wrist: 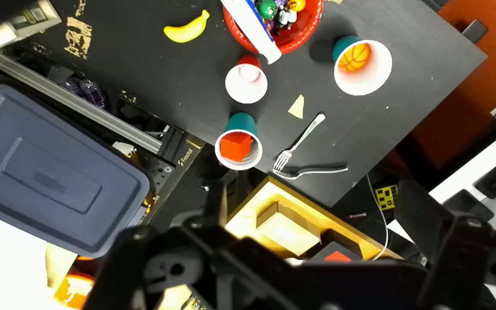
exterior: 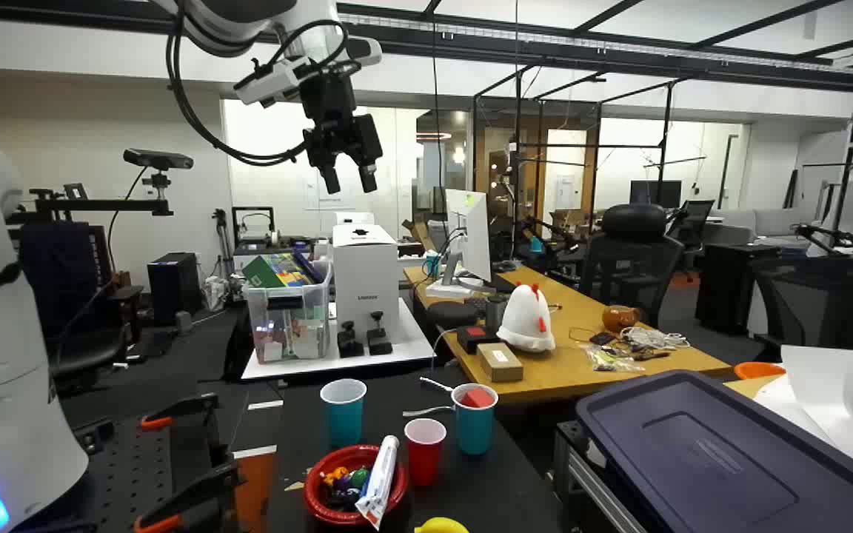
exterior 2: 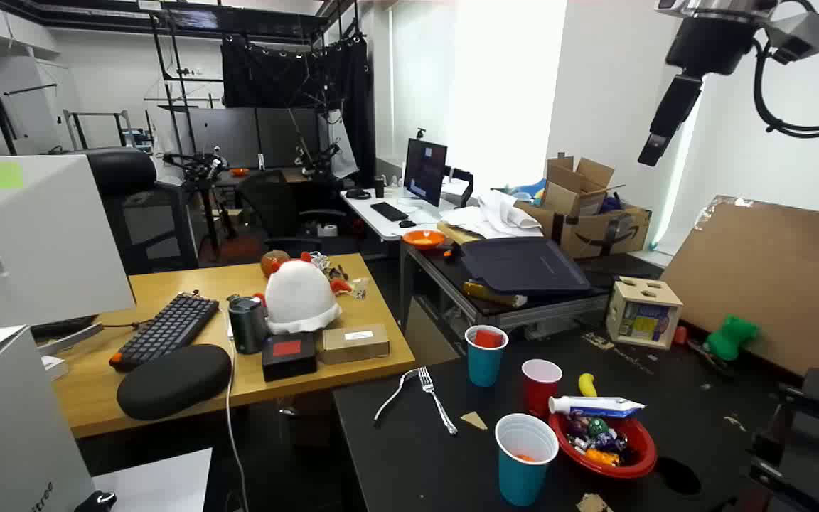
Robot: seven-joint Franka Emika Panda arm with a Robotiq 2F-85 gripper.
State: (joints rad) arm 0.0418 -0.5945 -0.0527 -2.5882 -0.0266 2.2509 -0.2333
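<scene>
My gripper [exterior: 350, 183] hangs high over the black table, jaws apart with nothing between them; it touches nothing. Below, in both exterior views, a red bowl [exterior 2: 648, 462] holds small colourful items, and a white-and-blue tube [exterior: 380, 481] lies across it. Beside the bowl stands a red cup [exterior 2: 539, 402]. One teal cup [wrist: 241, 122] contains a red block [wrist: 235, 146]; another teal cup [wrist: 345, 45] has an orange ball [wrist: 354, 57] inside. A yellow banana [wrist: 187, 29] rests near the bowl. Two forks are on the table, one fork [wrist: 299, 142] lying flat.
A dark blue lid [exterior: 723, 451] covers a side table. The wooden desk [exterior: 574, 326] bears a white plush hat [exterior: 528, 318], a cardboard box [exterior 2: 356, 343] and a monitor. Black clamps [exterior: 182, 488] sit by the robot's base; a wooden shape box [exterior 2: 644, 313] stands near a brown board.
</scene>
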